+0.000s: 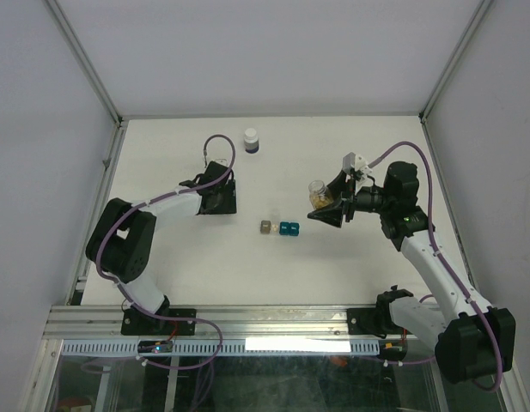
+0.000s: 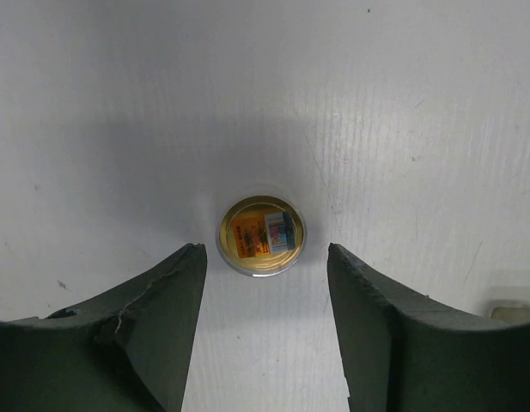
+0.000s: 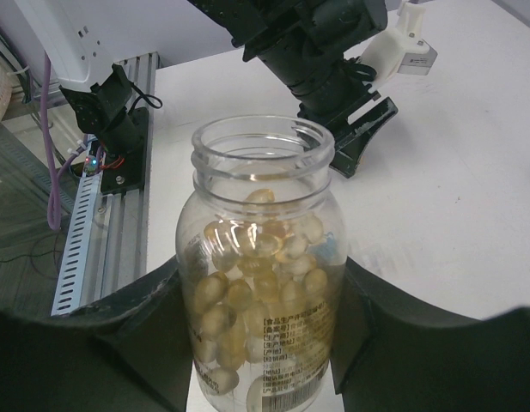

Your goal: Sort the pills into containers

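Note:
My right gripper (image 1: 327, 211) is shut on a clear vial (image 3: 261, 283) full of orange-tan pills (image 3: 265, 275). It holds the vial upright above the table, right of the cups. The vial's mouth is open, with no cap on it; it also shows in the top view (image 1: 317, 193). The grey-brown container (image 1: 265, 227) and the teal-blue container (image 1: 289, 228) stand side by side mid-table. My left gripper (image 2: 265, 257) is open and empty, pointing down at the table. A small round gold-faced disc (image 2: 261, 235) lies flat just beyond its fingertips.
A white-capped bottle with dark contents (image 1: 251, 140) stands at the back of the table. In the right wrist view a black arm link (image 3: 316, 51) crosses behind the vial and the metal rail (image 3: 84, 232) runs along the left.

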You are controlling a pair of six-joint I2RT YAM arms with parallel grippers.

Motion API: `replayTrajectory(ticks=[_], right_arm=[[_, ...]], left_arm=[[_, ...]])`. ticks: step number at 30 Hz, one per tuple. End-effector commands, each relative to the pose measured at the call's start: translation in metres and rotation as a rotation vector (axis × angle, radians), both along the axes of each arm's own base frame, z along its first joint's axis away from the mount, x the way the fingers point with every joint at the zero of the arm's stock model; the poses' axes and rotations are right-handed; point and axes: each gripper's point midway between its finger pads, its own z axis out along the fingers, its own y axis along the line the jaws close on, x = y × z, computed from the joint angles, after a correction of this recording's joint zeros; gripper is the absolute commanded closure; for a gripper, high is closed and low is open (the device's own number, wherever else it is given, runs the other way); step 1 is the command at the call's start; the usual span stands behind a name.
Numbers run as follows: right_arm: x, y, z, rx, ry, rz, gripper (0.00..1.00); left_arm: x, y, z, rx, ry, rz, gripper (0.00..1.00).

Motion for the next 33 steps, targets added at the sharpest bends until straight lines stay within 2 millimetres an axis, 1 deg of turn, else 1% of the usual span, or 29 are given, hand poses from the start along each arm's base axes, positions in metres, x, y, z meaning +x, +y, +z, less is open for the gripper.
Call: replayTrajectory(ticks=[1, 9, 11, 15, 23, 28, 31, 33], right_arm=[[-0.001, 0.001, 0.020, 0.025, -0.071, 0.030, 1.00], [0.000, 0.002, 0.018, 0.025, -0.061, 0.037, 1.00], [0.000, 0.002, 0.018, 0.024, -0.058, 0.039, 1.00], [-0.001, 0.002, 0.017, 0.024, -0.056, 0.043, 1.00], [0.000, 0.002, 0.015, 0.023, -0.047, 0.046, 1.00], [0.000, 0.002, 0.014, 0.023, -0.043, 0.049, 1.00], [0.000, 0.002, 0.013, 0.023, -0.043, 0.049, 1.00], [0.001, 0.002, 0.013, 0.022, -0.042, 0.047, 1.00]], left_arm=[[0.018, -0.007, 0.014, 0.025, -0.041, -0.026, 0.44], [0.019, -0.003, 0.002, 0.083, 0.010, -0.019, 0.49], [0.019, -0.002, 0.000, 0.090, 0.016, -0.019, 0.49], [0.019, -0.003, -0.001, 0.095, 0.024, -0.022, 0.53], [0.022, -0.004, -0.003, 0.101, 0.028, -0.029, 0.52], [0.023, -0.005, -0.005, 0.107, 0.034, -0.038, 0.49], [0.023, -0.006, -0.006, 0.107, 0.037, -0.043, 0.50], [0.023, -0.007, -0.006, 0.103, 0.040, -0.049, 0.54]])
